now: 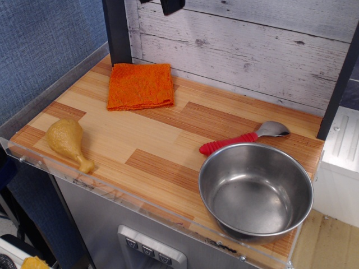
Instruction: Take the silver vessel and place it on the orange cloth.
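The silver vessel [256, 192] at the near right is shiny grey steel, its inside mirroring pale and dark patches. The orange cloth [140, 85] at the far left is bright orange with a fine ribbed weave. The worktop [146, 145] shows striped wood planks in light tan and darker reddish brown. A spoon [244, 138] just beyond the vessel has a red ridged handle and a silver bowl. The toy drumstick [68, 142] at the near left is tan-yellow. The back wall [241, 45] is whitewashed grey boards; the left wall [39, 45] is blue woven fabric. The pincer [171, 5], at the top edge, is black.
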